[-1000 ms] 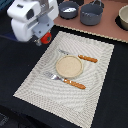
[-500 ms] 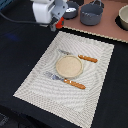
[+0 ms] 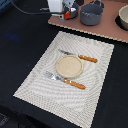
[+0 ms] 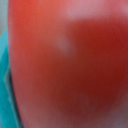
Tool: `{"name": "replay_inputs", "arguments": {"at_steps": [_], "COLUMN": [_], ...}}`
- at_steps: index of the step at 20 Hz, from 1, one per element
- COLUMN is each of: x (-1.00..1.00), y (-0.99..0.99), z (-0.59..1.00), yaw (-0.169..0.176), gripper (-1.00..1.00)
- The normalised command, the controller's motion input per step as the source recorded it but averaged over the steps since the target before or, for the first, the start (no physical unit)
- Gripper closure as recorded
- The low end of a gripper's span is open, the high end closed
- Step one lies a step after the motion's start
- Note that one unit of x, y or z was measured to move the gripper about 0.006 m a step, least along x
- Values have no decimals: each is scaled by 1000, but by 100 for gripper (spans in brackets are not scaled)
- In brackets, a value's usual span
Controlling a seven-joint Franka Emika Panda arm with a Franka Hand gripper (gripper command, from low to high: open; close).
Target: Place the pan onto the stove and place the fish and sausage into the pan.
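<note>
Dark surface, stove [image 3: 100, 27] at far edge: my tool [image 3: 64, 14] pinching sausage [image 4: 70, 65]; I'd lower gently, release centred over pan.

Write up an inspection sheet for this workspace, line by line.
Surface: black table; stove along its far edge.
Job's things: pan on the stove, partly hidden by the claw; sausage fills the wrist view as a red blur; fish, nothing seen.
Clutter: grey pot on the stove; woven placemat with plate, fork and knife.
Grippers: claw by the pan; shut on the sausage.
Cables: one cable behind the arm.
Surroundings: nothing seen.
</note>
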Motion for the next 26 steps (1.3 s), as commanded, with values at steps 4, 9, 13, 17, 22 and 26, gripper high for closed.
{"name": "replay_inputs", "arguments": {"at_steps": [4,9,13,17,22,26], "x": [184,139,99,-11,-37,34], "y": [899,873,870,841,548,344], "z": [23,87,61,-24,-131,178], "yaw": [0,0,0,0,0,0], "gripper": [100,100,100,100,100,-100]}}
